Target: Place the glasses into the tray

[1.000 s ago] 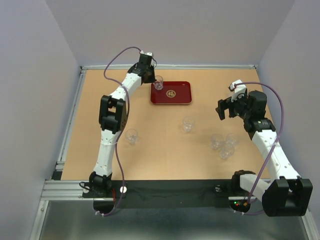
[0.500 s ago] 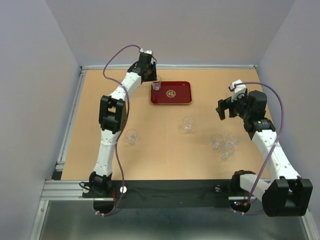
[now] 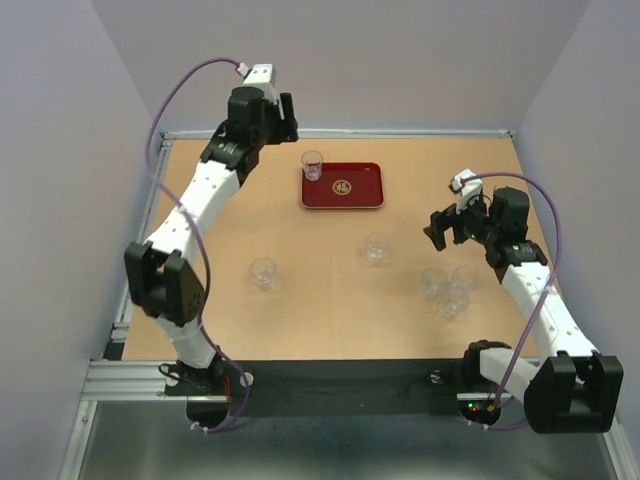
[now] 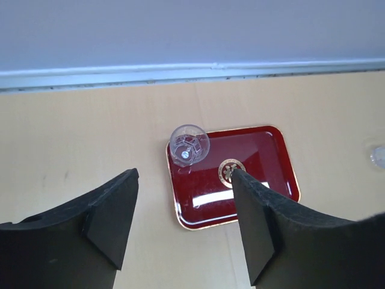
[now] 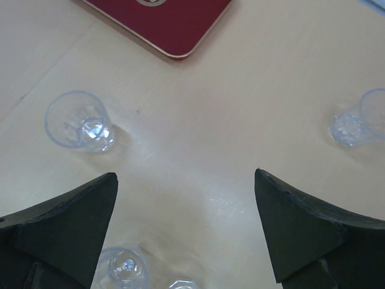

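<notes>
On tray (image 3: 368,192) far-left corner: glass (image 3: 313,165) upright, axis vertical, mouth up.

One glass (image 3: 313,165) upright in dark-red tray (image 3: 365,190) corner; five glasses (image 3: 376,247) outside.

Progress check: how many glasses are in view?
6 glasses: one in the tray, far-left corner; on the table, one left, one centre, three clustered at right. None seems hidden.

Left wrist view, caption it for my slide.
Open left gripper above one clear glass standing at the dark-red tray corner.
</notes>
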`<action>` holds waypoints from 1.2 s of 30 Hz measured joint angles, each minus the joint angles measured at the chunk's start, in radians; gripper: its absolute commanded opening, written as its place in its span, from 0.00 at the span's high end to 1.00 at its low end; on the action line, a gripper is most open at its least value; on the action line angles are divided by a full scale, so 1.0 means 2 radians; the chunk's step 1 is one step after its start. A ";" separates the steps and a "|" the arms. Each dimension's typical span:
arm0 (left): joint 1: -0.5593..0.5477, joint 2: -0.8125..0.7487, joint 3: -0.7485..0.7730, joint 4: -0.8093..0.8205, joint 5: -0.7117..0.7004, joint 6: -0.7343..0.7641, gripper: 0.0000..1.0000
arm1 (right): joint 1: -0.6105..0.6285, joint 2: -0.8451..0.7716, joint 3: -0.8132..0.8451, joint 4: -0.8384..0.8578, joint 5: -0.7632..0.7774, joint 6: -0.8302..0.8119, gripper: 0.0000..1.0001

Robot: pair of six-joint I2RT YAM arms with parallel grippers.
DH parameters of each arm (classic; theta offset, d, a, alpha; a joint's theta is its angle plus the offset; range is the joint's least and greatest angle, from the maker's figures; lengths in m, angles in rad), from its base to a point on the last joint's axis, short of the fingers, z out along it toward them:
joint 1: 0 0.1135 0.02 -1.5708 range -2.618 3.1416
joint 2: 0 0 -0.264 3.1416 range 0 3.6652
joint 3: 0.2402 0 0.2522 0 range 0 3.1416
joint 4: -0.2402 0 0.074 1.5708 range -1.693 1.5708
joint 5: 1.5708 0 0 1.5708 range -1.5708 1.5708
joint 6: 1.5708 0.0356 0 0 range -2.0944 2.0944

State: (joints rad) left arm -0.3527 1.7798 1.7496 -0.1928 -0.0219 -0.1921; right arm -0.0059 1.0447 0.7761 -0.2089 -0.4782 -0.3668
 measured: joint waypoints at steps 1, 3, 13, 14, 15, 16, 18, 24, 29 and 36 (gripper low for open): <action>0.000 -0.033 -0.025 0.012 -0.004 0.005 0.19 | 0.000 0.000 -0.004 -0.001 -0.018 -0.005 0.00; 0.001 -0.091 -0.079 0.037 -0.014 0.014 0.17 | 0.000 0.000 -0.010 -0.001 -0.041 -0.012 0.00; 0.005 -0.413 -0.405 0.106 -0.074 0.045 0.04 | 0.013 0.079 0.049 -0.045 -0.176 -0.036 0.00; 0.006 -0.436 -0.426 0.106 -0.078 0.050 0.04 | 0.021 0.096 0.065 -0.052 -0.180 -0.034 0.00; 0.006 -0.468 -0.453 0.111 -0.084 0.058 0.04 | 0.032 0.114 0.083 -0.061 -0.183 -0.031 0.00; 0.006 -0.474 -0.459 0.110 -0.087 0.061 0.04 | 0.042 0.130 0.099 -0.065 -0.183 -0.026 0.00; 0.006 -0.510 -0.489 0.111 -0.100 0.071 0.03 | 0.063 0.155 0.124 -0.073 -0.175 -0.020 0.02; 0.006 -0.581 -0.544 0.116 -0.123 0.081 0.02 | 0.129 0.253 0.196 -0.105 -0.101 0.007 0.14; 0.006 -0.605 -0.550 0.121 -0.138 0.085 0.02 | 0.149 0.294 0.214 -0.128 -0.043 0.018 0.21; 0.006 -0.606 -0.550 0.130 -0.133 0.085 0.03 | 0.166 0.304 0.214 -0.155 0.012 0.015 0.33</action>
State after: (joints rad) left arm -0.3397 0.5678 0.6491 0.0681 -0.2871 -0.0227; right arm 0.3264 1.6531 1.2034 -0.5182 -0.4545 -0.3370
